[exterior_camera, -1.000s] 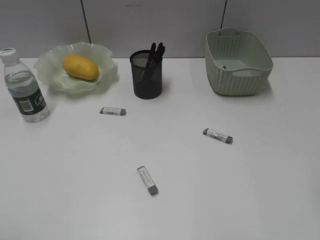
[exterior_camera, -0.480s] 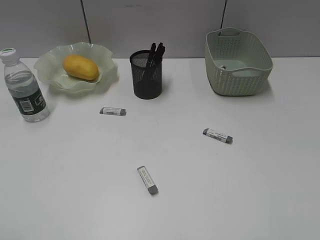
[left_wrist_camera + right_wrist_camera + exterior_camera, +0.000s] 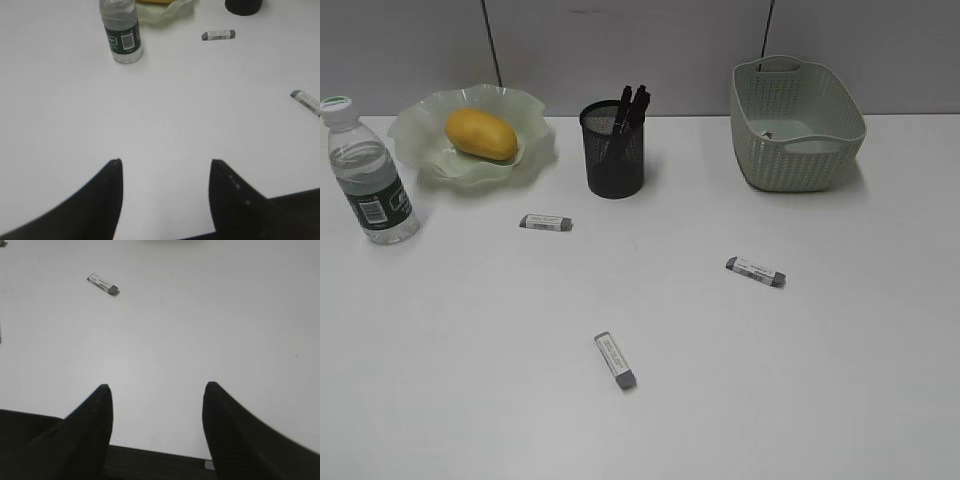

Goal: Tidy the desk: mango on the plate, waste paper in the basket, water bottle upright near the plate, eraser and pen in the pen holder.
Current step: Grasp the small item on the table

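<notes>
Two black tapered claws, left claw (image 3: 165, 162) and right claw (image 3: 156, 386), gape empty over the smooth white desk (image 3: 800, 380)

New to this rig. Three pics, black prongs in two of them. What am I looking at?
It is a two-armed robot at a white desk. One picture is from a camera facing the desk; the other two are cameras on each wrist, looking down past the grippers. The prongs are the left gripper and right gripper, both open and holding nothing. On the desk: a mango on a plate, an upright bottle, a pen holder with pens, a basket, and three erasers lying loose.
</notes>
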You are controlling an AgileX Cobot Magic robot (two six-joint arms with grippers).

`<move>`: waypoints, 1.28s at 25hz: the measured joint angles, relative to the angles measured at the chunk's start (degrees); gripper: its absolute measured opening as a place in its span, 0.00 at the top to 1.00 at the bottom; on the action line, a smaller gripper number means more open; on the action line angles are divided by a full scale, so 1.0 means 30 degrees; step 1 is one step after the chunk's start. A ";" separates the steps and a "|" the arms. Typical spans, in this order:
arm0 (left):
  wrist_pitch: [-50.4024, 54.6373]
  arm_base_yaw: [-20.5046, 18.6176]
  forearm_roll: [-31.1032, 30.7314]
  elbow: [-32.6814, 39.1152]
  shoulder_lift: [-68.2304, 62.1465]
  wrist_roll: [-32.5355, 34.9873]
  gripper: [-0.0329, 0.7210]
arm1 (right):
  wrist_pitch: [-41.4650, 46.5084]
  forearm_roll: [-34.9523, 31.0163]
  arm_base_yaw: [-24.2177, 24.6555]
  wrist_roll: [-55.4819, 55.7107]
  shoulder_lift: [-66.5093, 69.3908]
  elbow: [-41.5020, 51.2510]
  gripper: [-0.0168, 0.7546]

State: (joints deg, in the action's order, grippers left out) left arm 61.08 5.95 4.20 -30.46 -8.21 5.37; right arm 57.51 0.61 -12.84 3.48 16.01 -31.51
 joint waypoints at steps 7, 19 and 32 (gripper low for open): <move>-0.3382 0.0000 0.1024 -0.0927 -0.4183 0.0141 0.32 | 0.0023 0.0000 0.0000 0.0000 0.0000 0.0018 0.38; -0.7647 0.0000 0.3402 -0.5308 -1.6319 0.4786 0.31 | 0.0006 0.0021 0.0000 0.0000 0.0000 0.0172 0.38; -0.5478 0.1815 0.5609 -1.3833 -2.7084 1.0519 0.31 | -0.0011 0.0021 0.0000 0.0017 0.0000 0.0172 0.38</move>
State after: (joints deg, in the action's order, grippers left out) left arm 44.65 11.39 21.03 -71.96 -89.46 36.93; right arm 57.48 0.68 -12.84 3.53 16.01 -30.99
